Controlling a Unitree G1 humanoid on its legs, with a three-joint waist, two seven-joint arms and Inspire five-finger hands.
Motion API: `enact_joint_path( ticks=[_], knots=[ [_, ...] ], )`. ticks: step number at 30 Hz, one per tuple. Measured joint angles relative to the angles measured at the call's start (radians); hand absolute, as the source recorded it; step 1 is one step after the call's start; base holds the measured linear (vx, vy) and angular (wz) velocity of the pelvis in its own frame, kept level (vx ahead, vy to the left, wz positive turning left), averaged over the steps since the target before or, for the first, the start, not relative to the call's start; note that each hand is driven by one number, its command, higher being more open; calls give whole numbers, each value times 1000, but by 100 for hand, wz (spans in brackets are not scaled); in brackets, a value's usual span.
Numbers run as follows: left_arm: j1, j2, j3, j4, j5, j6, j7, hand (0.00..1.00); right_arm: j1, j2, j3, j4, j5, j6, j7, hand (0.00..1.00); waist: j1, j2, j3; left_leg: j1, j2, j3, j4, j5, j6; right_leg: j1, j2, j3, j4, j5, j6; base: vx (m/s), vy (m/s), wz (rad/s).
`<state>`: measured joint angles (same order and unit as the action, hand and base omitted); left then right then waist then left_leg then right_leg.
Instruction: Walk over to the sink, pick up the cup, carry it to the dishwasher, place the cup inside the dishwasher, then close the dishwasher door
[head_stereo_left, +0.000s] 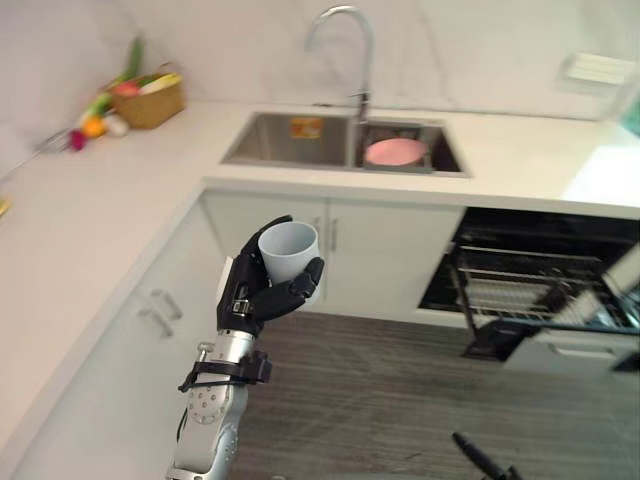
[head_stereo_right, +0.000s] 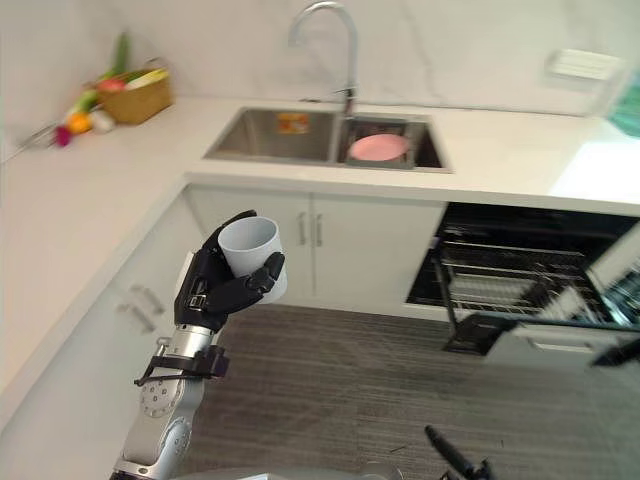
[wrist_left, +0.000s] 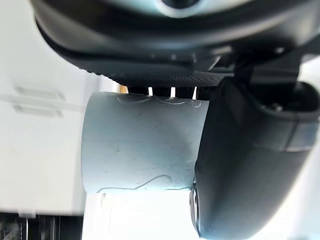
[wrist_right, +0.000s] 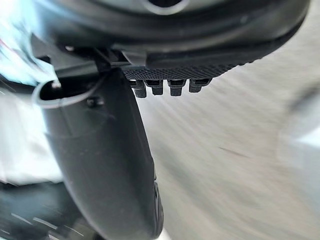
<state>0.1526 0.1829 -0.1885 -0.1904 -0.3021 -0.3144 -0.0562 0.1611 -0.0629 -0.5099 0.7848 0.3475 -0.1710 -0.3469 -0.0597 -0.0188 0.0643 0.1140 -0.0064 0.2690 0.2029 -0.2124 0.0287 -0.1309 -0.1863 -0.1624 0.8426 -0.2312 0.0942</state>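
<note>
Left hand (head_stereo_left: 255, 292): forearm raised upright, dark fingers and thumb curled round cup (head_stereo_left: 289, 249), which sits mouth-up before white cabinet doors (head_stereo_left: 385, 260). Cup: pale, smooth, cylindrical. Beyond: steel sink (head_stereo_left: 285, 140), pink plate (head_stereo_left: 395, 151), open dishwasher (head_stereo_left: 540, 275). Right hand (wrist_right: 107, 165): open and empty.

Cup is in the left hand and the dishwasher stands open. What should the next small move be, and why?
Probably a turn and step to the right, toward the open dishwasher. The left hand already grips the cup upright, but it hangs in front of the sink cabinet, well short of the pulled-out rack.
</note>
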Motion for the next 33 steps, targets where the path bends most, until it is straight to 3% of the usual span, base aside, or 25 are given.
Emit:
enact_joint_path(
  ticks=[2, 5, 7, 8, 9, 10, 12, 14, 15, 16, 17, 18, 19, 20, 22, 23, 24, 28, 29, 31, 32, 33],
  knots=[
    [-7, -5, -19, -16, 7, -8, -32, 0, 1, 5, -4, -177, -45, -40, -115, 100, -12, 6, -1, 16, 0, 48, -31, 1, 0, -57, 41, -95, -14, -60, -17, 237, 41, -70],
    [-9, -13, -47, -16, 9, -8, -75, 0, 5, 9, -5, -452, -156, -112, -238, 100, -26, 24, 11, 67, 17, 72, -65, 0, 0, -138, 11, -343, -69, -120, -122, 257, -53, -57],
    [-10, -17, -58, -16, 8, -9, -84, 0, 6, 13, -12, -561, -187, -147, -271, 100, -43, 39, 31, 121, 46, 75, -78, 0, 0, -174, -3, -424, -149, -122, -136, 342, -173, -31],
    [-12, -18, -58, -20, 10, -11, -81, 0, 6, 17, -14, -624, -188, -177, -262, 100, -50, 16, 34, 177, 30, 84, -71, -10, -16, -167, -19, -462, -353, 10, -151, 348, -187, -29],
    [-13, -10, -54, -32, 10, -11, -76, 0, 6, 18, -8, -650, -188, -185, -259, 100, -54, -12, 35, 191, 14, 89, -42, -26, -41, -154, -35, -475, -460, 214, -224, 417, -227, -100],
    [-20, -31, -57, -26, 21, -20, -44, 0, -35, -20, 8, -648, -182, -196, -201, 100, -27, 36, 36, 185, 42, 69, -9, -99, -60, -132, 43, -462, -483, 206, -291, 250, -178, -117],
    [-66, -31, -70, -3, 45, -21, -21, 0, -74, -30, 38, -647, -178, -196, -140, 100, -24, 40, 52, 167, 40, 75, -13, -106, -49, -119, 84, -443, -499, 207, -288, 115, -153, -97],
    [-103, -29, -87, 37, 68, -23, -10, 0, -81, -30, 88, -662, -175, -196, -81, 100, -13, 45, 58, 199, 69, 100, -21, -127, -38, -91, 145, -410, -510, 204, -282, 12, -127, -75],
    [-115, -22, -97, 47, 72, -24, -11, 0, -76, -31, 108, -696, -176, -196, -44, 100, -14, 50, 56, 203, 87, 123, -16, -139, -42, -89, 178, -389, -526, 205, -240, 9, -125, -57],
    [-121, -34, -100, 51, 86, -28, -19, 0, -78, -35, 99, -740, -175, -196, -6, 100, -14, 94, 67, 199, 128, 147, -3, -148, -42, -121, 170, -378, -429, 123, -229, 33, -110, -29],
    [-120, -46, -100, 50, 95, -28, -23, 0, -80, -44, 81, -769, -174, -195, 6, 100, -22, 96, 68, 204, 136, 144, 3, -156, -39, -145, 115, -357, -275, 36, -239, 137, -67, -3],
    [-111, -52, -95, 46, 95, -39, -20, 0, -81, -66, 67, -799, -173, -190, 20, 100, -30, 106, 58, 206, 139, 143, 22, -182, 1, -144, 58, -326, -180, -15, -198, 200, -51, 7],
    [-104, -50, -90, 44, 95, -45, -13, 0, -82, -82, 70, -810, -171, -189, 36, 100, -26, 114, 44, 202, 146, 149, 47, -199, 24, -121, 42, -305, -197, -32, -177, 313, -54, -15],
    [-100, -56, -76, 47, 94, -50, -2, 0, -98, -115, 90, -810, -168, -178, 65, 100, -18, 126, 41, 140, 194, 154, 232, -206, 19, -98, 58, -295, -233, -73, -160, 301, -132, -14],
    [-84, -75, -77, 76, 93, -46, 23, 0, -122, -151, 129, -810, -144, -130, 103, 100, 2, 122, 52, -75, 298, 90, 696, -121, -29, -24, 108, -286, -334, -46, -183, 320, -193, -24],
    [-69, -82, -77, 79, 93, -46, 29, 0, -134, -152, 143, -809, -144, -124, 116, 100, 10, 129, 56, -114, 302, 56, 763, -124, -37, 18, 124, -281, -376, -34, -183, 272, -131, -43],
    [-35, -89, -77, 80, 93, -46, 33, 0, -146, -154, 174, -810, -146, -123, 135, 100, 20, 119, 64, -170, 296, 15, 773, -128, -45, 89, 148, -270, -454, -16, -177, 376, -139, -41],
    [-15, -93, -77, 79, 98, -80, 51, 0, -175, -205, 264, -812, -156, -115, 168, 100, 41, 119, 63, -222, 209, 7, 292, -109, -62, 194, 158, -226, -565, -6, -160, 370, -73, -41],
    [-19, -96, -76, 78, 108, -97, 81, 0, -178, -219, 292, -813, -159, -96, 178, 100, 53, 118, 63, -225, 152, -55, 127, 40, -70, 219, 163, -183, -582, -9, -141, 350, 40, -61],
    [-21, -84, -75, 79, 111, -102, 104, 0, -185, -217, 304, -813, -159, -83, 183, 100, 63, 113, 60, -187, 126, -68, 51, 132, -83, 225, 160, -144, -585, -11, -124, 332, 81, -64],
    [-43, -64, -75, 84, 128, -102, 125, 0, -188, -221, 300, -817, -157, -70, 188, 100, 41, 101, 55, -128, 92, -59, -55, 169, -75, 240, 134, -140, -600, -5, -93, 304, 100, -27],
    [-55, -61, -75, 84, 129, -102, 125, 0, -191, -225, 293, -818, -153, -64, 188, 100, 36, 96, 54, -106, 82, -59, -96, 184, -70, 241, 128, -145, -598, -2, -84, 349, 115, 11]
  ],
)
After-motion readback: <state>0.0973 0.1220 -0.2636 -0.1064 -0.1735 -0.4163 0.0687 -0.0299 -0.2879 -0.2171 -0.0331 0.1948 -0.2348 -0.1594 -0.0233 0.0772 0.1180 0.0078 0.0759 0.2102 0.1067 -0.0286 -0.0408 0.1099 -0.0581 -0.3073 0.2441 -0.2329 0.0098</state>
